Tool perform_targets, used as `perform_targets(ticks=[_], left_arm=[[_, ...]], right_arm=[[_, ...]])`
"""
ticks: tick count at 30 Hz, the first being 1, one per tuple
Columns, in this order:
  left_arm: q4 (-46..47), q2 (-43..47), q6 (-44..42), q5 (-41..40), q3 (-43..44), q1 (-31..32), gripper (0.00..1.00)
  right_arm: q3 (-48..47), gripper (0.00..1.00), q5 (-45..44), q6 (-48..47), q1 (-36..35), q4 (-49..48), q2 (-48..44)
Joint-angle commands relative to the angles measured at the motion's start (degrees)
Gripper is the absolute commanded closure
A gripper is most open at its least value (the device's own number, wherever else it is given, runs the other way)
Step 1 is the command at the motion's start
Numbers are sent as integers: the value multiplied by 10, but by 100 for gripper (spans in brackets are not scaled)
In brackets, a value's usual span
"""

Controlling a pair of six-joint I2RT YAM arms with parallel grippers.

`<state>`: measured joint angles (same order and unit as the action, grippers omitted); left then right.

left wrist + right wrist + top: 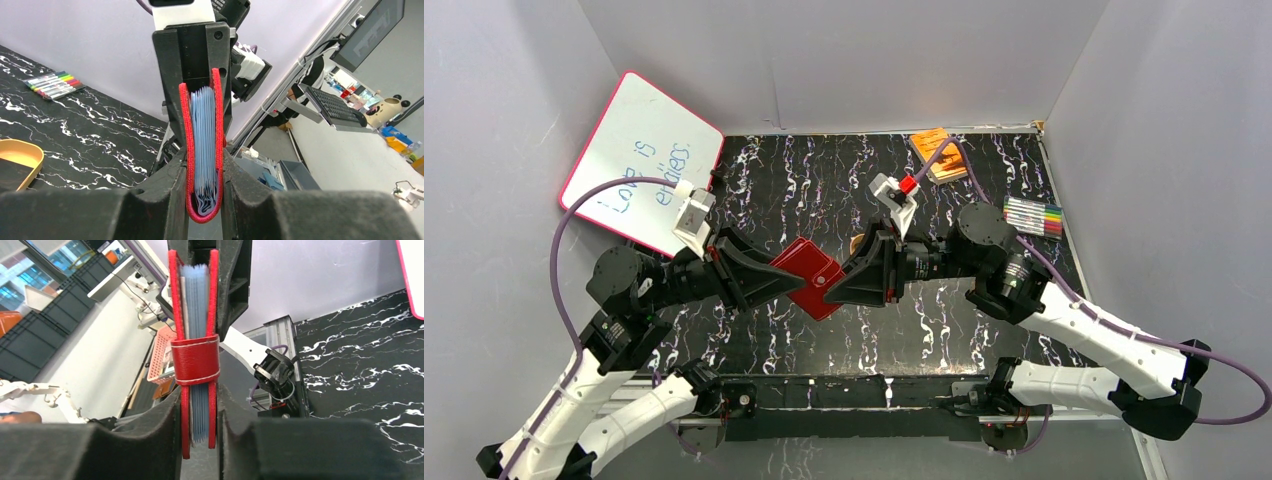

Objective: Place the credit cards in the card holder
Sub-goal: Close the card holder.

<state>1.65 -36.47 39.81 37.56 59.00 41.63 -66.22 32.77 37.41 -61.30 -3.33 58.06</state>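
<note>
- Card holder [809, 272]: red, closed, gripped between both arms over the middle of the black marbled surface [984, 330].
- Left pincer [204, 170]: narrow, clamped on the holder; pale blue sleeves show inside.
- Right pincer [199, 405]: apparently pressed onto the opposite end, just below the snap tab [196, 360].
- Gold tray [20, 152]: contains a dark flat piece, possibly a card.

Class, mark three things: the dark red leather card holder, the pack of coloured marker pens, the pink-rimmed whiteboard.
dark red leather card holder [806, 270], top view, front cover.
pack of coloured marker pens [1034, 216], top view, middle pens.
pink-rimmed whiteboard [639, 165], top view, written face.
</note>
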Motion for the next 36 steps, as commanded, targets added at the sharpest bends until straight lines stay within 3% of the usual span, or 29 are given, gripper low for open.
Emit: perform_targets(ticks=[1,5,6,13,16,21,36], left_arm=[[24,2,6,3,15,0,100],[20,3,6,-2,14,0,100],[13,4,5,-10,16,0,96],[1,23,12,-74,6,0,37],[18,39,25,-103,-10,0,26],[76,61,61,-131,-61,0,20],[293,7,182,-127,-152,0,20]], right_arm=[[8,76,-2,20,-1,-65,1],[9,100,-5,18,-1,-64,0],[8,100,-7,15,-1,-60,-2],[21,100,-63,-1,-1,-56,-36],[38,100,-96,0,-1,-82,-55],[71,100,-136,6,-1,-138,-75],[116,100,-147,37,-1,-266,-68]])
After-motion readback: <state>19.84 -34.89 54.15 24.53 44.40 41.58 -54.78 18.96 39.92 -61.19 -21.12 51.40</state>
